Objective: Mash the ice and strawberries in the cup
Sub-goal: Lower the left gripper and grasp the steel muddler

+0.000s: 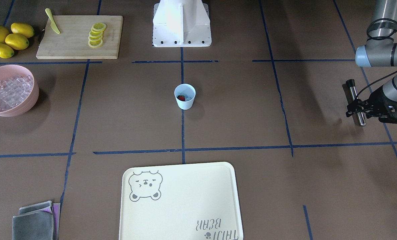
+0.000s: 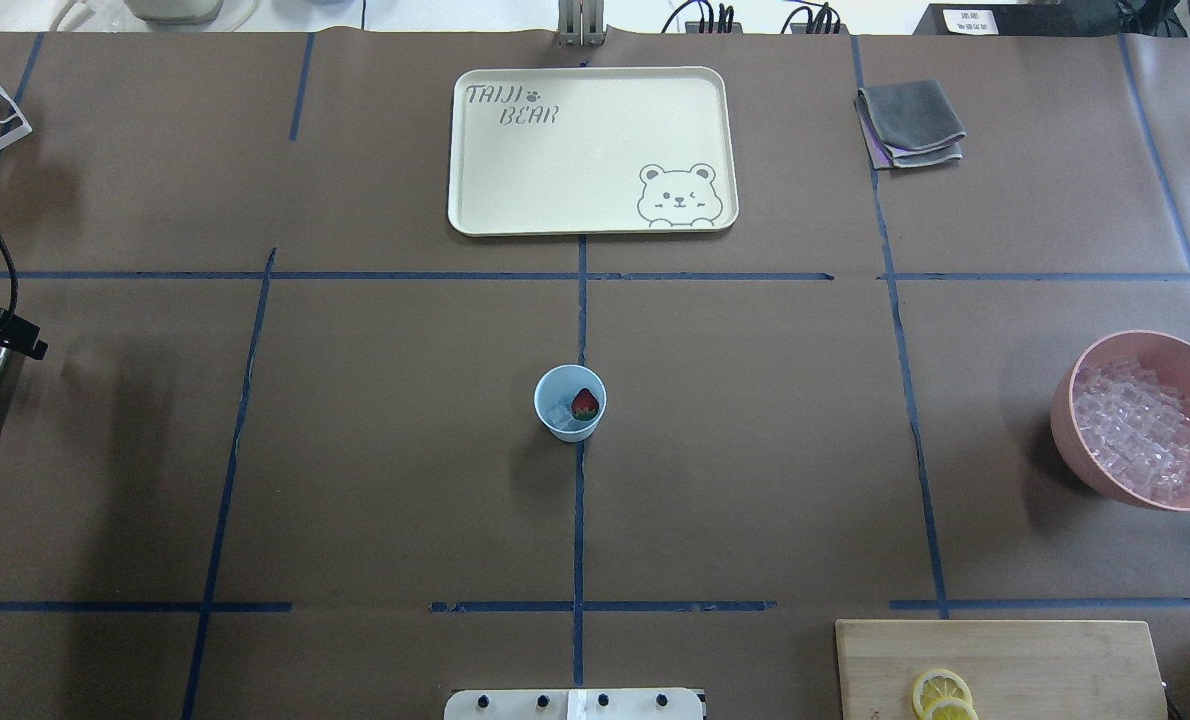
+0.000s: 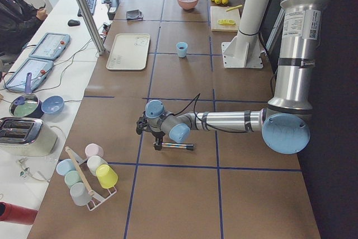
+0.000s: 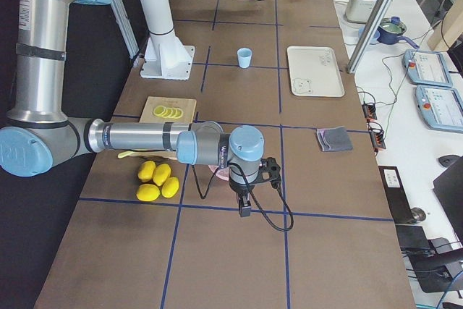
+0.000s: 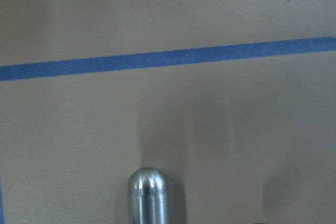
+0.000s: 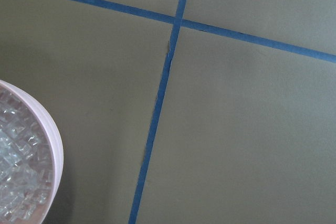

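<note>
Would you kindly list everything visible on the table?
cup: one, pale blue, table centre
strawberry: one, red, in cup
ice: clear cubes, few in cup, many in pink bowl
pink bowl: one, robot's right
lemons: four, yellow, beside the cutting board
cutting board: one, wooden, robot's right
lemon slices: several, yellow, on the board
knife: one, yellow-green, at board's edge
tray: one, cream, beyond the cup
cloths: folded, grey, beside the tray
metal rod: one, silver, between left gripper's open fingers
left gripper: black, closing on rod
right gripper: near pink bowl, open
</note>
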Controlling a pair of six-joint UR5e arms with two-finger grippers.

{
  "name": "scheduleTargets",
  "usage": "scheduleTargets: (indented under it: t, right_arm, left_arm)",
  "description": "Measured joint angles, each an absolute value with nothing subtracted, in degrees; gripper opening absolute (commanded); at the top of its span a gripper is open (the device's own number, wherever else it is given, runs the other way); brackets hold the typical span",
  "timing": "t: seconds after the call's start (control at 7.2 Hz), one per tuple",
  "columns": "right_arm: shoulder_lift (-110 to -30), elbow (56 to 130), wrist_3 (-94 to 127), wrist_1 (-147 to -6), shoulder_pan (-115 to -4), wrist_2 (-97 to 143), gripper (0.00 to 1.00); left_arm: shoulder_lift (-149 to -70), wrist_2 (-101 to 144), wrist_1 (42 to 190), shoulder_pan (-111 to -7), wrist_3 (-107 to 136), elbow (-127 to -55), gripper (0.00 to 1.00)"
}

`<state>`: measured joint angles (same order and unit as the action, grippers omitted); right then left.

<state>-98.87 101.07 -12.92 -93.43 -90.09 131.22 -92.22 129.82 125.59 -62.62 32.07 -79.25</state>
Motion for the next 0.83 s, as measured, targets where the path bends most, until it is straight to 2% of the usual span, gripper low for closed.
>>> scheduleTargets:
  t: [0.69, 0.83]
  right_arm:
    - [-98.9, 101.1, -12.9, -93.4, -90.1, 131.3, 0.99]
    - [-98.9, 101.2, -12.9, -93.4, -90.1, 131.3, 0.99]
  left_arm:
    - [-91.6, 129.8, 125.5, -62.6, 31.5, -78.7, 0.85]
    - [-91.6, 129.7, 125.5, -62.6, 31.4, -78.5, 0.82]
